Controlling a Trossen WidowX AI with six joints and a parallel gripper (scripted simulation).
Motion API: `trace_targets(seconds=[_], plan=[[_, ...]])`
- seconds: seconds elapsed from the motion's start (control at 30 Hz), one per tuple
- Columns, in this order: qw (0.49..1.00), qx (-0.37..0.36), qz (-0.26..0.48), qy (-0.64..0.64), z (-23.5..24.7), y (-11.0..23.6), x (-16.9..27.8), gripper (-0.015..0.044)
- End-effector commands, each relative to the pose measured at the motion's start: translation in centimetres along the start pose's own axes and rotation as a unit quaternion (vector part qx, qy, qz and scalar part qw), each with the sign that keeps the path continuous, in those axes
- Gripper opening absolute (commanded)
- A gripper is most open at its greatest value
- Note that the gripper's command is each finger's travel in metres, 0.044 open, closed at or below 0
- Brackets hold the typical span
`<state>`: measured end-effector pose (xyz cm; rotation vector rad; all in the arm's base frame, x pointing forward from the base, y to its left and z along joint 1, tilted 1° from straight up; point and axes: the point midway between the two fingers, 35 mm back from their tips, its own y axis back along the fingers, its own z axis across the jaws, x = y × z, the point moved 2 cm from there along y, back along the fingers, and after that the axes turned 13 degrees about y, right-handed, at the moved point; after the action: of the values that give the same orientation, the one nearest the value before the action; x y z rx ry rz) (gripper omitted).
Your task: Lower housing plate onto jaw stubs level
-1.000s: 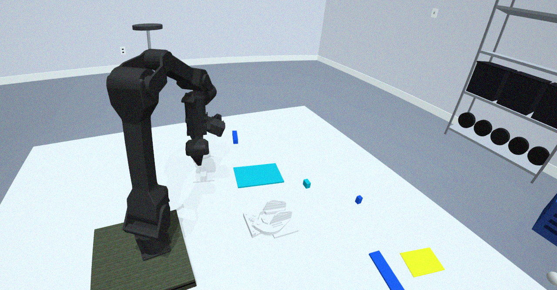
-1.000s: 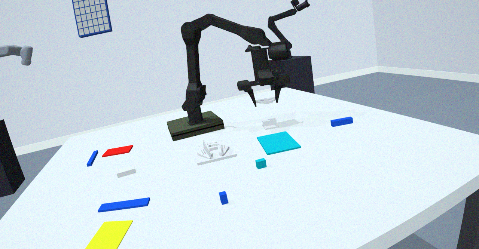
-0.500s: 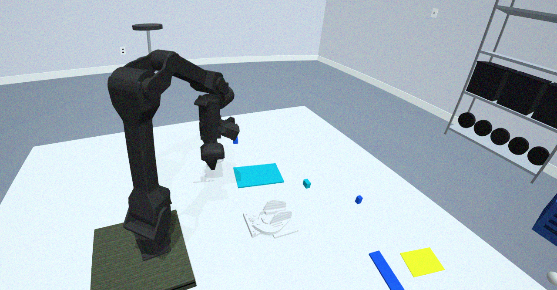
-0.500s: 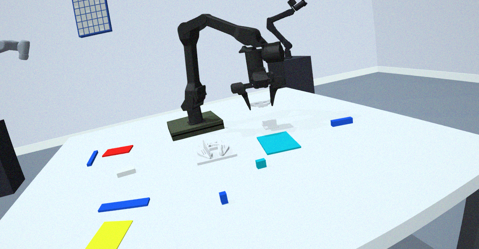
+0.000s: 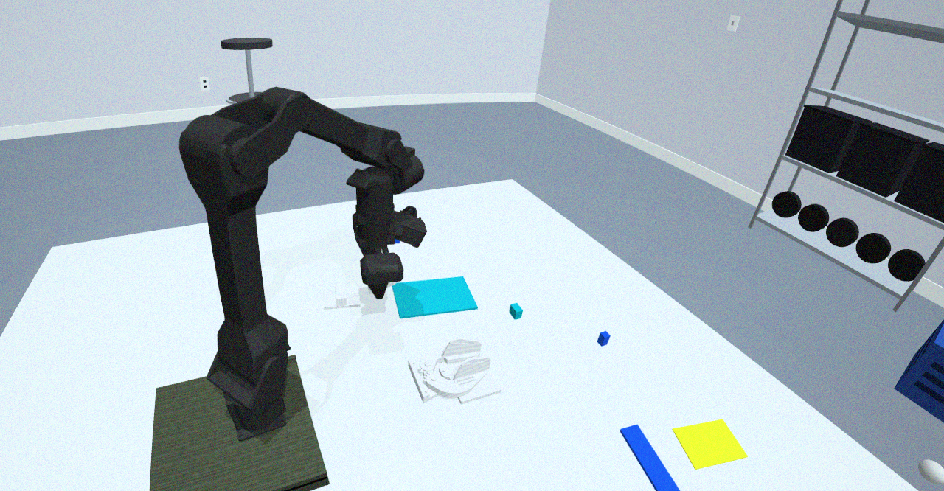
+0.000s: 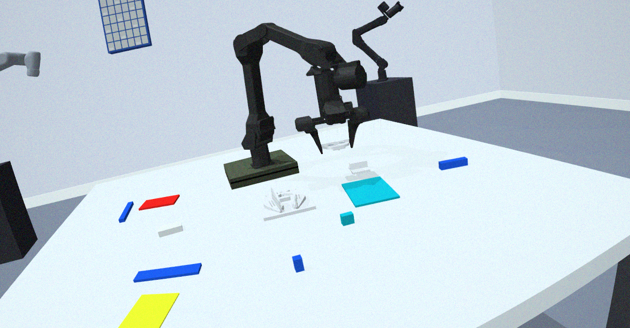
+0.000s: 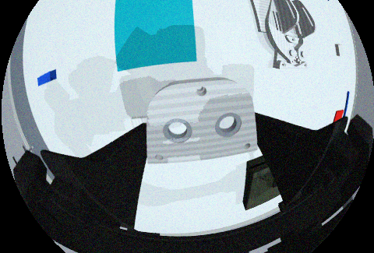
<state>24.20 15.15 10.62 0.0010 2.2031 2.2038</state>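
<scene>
My gripper is shut on the pale housing plate, a finger at each side. The plate hangs in the air, looks roughly level, and shows two large ringed holes and three small ones in the wrist view. The pale gripper assembly lies on the table away from my hand, its base low and flat. Its two jaws stand on it side by side. The stubs are too small to tell apart surely.
A small white stand is near my hand. A cyan slab lies beyond it, with a cyan block nearby. Blue pieces, a red slab and a yellow slab lie farther off.
</scene>
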Motion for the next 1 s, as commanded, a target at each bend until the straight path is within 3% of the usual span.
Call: trace_targets(seconds=[0.0, 0.97], plan=[[1.0, 0.0, -0.001, 0.004, -1.2, 0.1, -0.4, 0.0351], [1.0, 0.005, -0.002, 0.026, -10.6, 0.1, -2.3, 0.0351]])
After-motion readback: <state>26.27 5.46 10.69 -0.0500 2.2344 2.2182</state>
